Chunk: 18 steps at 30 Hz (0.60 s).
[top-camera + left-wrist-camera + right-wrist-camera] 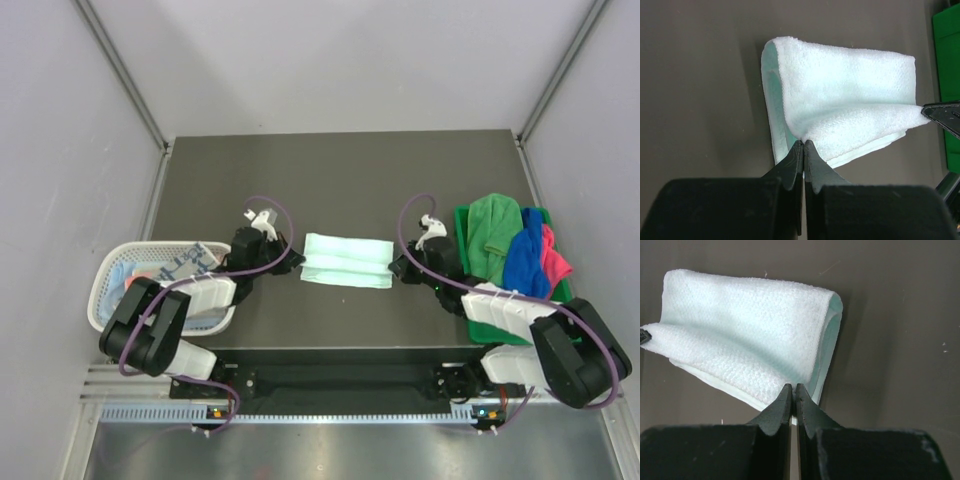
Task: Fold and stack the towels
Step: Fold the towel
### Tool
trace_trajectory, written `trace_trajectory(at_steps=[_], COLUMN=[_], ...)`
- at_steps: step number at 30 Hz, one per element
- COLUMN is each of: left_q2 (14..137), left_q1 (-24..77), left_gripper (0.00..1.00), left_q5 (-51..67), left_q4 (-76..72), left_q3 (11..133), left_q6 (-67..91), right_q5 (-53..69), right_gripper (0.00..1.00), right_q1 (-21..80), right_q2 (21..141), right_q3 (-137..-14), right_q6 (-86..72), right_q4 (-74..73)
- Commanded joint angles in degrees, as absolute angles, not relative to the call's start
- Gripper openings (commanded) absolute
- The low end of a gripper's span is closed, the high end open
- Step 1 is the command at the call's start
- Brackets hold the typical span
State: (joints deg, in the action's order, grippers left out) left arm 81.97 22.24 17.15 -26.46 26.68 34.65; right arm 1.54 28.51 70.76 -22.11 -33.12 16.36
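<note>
Left hand (803,144) pinches one end of the pale mint towel (347,260), right hand (793,388) pinches the other, folded cloth across the dark worktop (340,180).

Soft, even overhead light leaves the dark table (340,170) matte. Just ahead of the left gripper (803,145) and right gripper (793,387), the pale mint towel (840,95) looks nearly overexposed, with soft shadows beside it. The black finger bodies nearest each lens are blurred.
</note>
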Motion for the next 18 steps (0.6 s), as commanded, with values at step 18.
trace_trajectory(at_steps=[18], left_q2=[77.1], left_q1=[22.7], left_gripper=[0.17], left_q5=[18.5], left_q4=[-24.7], left_q3=[23.3], left_q6=[35.0], right_q5=[1.0], right_gripper=[0.06], right_q1=[30.8], right_q2=[69.4], right_q3=[-20.2], right_q6=[-34.3], right_q4=[18.5])
